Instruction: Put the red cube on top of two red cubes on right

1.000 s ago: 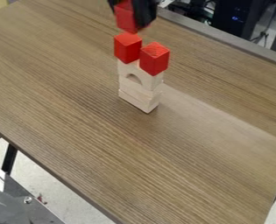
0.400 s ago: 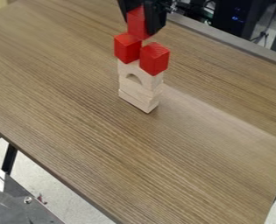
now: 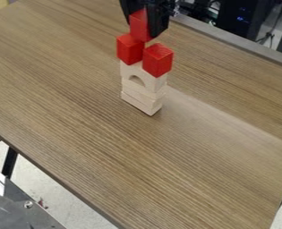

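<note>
Camera view: red cube (image 3: 138,26) held between the fingers of the end effector (image 3: 143,28), closed to the cube's width, above two red cubes (image 3: 158,61), contact apparent but unconfirmed, the pair side by side atop pale wooden blocks (image 3: 141,93) on the desk (image 3: 77,107).

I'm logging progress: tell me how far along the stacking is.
Two red cubes already stand on the arch block. The gripper holds a third red cube at their tops; whether it touches them, I can't tell. Left, it seems: settle it, let go, back away.
</note>
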Motion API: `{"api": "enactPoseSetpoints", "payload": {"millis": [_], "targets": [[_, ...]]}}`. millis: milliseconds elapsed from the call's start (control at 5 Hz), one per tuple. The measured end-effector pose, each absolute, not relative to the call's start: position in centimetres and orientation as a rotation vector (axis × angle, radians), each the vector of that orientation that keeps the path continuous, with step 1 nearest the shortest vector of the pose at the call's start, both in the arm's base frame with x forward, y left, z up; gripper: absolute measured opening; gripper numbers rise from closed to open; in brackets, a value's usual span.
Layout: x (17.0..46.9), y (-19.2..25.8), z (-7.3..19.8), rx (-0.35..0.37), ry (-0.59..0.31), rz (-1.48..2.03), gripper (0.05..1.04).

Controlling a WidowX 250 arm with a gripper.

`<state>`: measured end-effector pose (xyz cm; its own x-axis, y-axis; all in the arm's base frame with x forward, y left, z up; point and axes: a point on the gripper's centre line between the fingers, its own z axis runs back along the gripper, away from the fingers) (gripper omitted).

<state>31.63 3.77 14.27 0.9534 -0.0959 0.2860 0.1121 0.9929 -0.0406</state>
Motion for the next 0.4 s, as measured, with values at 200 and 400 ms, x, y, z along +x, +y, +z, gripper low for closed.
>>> {"api": "enactPoseSetpoints", "payload": {"millis": [200,400], "targets": [[31.41,3.65,13.82,-0.064,-0.279,-0.106,0.592],[31.36,3.6,13.76,-0.063,-0.279,-0.109,0.592]]}}
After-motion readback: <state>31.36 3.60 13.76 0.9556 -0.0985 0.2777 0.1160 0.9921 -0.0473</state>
